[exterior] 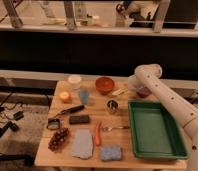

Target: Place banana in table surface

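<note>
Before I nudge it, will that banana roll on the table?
Probably not: the banana is curved and is held just over the table, so it would likely pivot rather than roll. It looks small, so probably light. The end effector, shut, holds it.

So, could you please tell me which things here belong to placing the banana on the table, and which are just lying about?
Job:
- banana, beside the red bowl
- table surface
- gripper, shut, at the table's far edge, holding the banana

Lying about:
- green tray
- carrot
- grapes
- orange
- metal cup
- blue sponge
</note>
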